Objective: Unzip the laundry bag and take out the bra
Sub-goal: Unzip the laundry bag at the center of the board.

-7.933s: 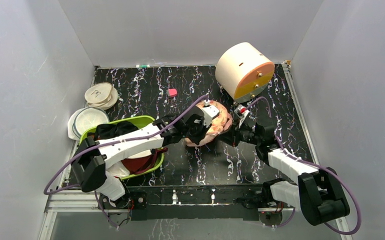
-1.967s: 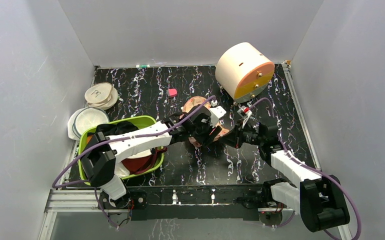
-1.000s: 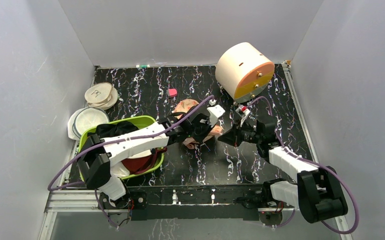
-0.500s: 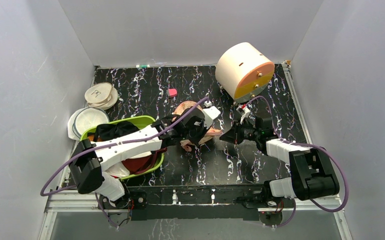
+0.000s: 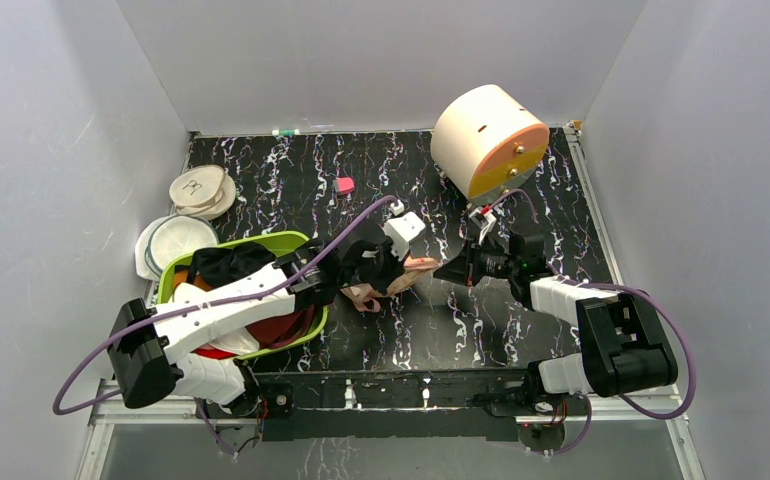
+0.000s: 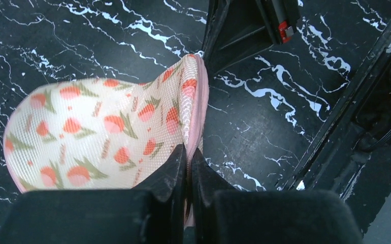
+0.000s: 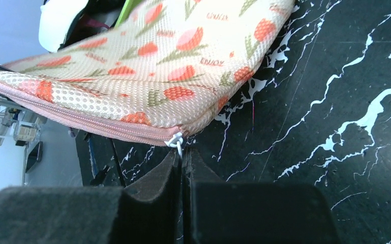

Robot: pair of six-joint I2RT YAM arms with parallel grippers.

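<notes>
Laundry bag [image 6: 97, 137] hangs stretched between the two arms, just beside the right rim of the lime-green basin [image 5: 283, 240]. Left gripper [image 6: 188, 152] is clamped narrow on the pink zipper edge [image 6: 202, 101]; right gripper [image 7: 182, 154] pinches the zipper pull [image 7: 175, 139]. Over the last second the bag has shifted from mid-table toward the basin, yet the visible run of zipper looks closed. Bra unseen, presumably inside; unzipping appears barely begun.

1. Left arm [image 5: 231, 300]: white link shells, black joint housings.
2. Right arm [image 5: 573, 298]: same white-and-black build, bulky black base joint.
3. Purple cables [image 5: 684, 350] loop off both arms.
4. Left gripper [image 6: 186, 151], right gripper [image 7: 182, 153]: matte black wedge fingers.
</notes>
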